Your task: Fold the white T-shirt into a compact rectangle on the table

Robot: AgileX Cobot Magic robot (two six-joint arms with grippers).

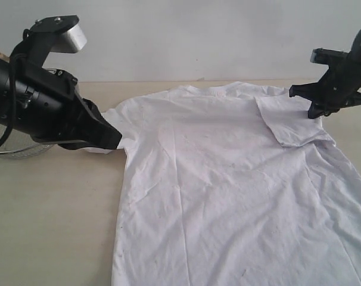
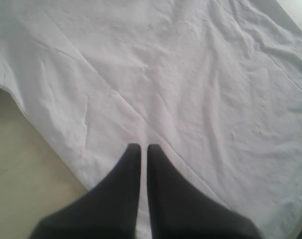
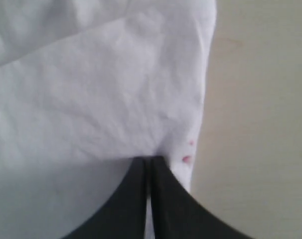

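Note:
The white T-shirt [image 1: 216, 190] lies spread flat on the table [image 1: 49, 226] with its plain side up. Its right sleeve [image 1: 291, 122] is folded inward over the chest. My left gripper [image 1: 115, 138] is shut, its tips [image 2: 141, 147] raised above the cloth by the left sleeve. My right gripper [image 1: 316, 110] is shut on the shirt at the folded sleeve's outer corner. In the right wrist view the cloth edge [image 3: 191, 149] runs into the tips [image 3: 150, 159], beside small red marks.
A silver wire-mesh bowl [image 1: 19, 149] sits on the table at the far left, partly behind my left arm. Bare tabletop runs along the shirt's left side [image 2: 21, 174] and past its right edge [image 3: 260, 124]. A pale wall stands behind the table.

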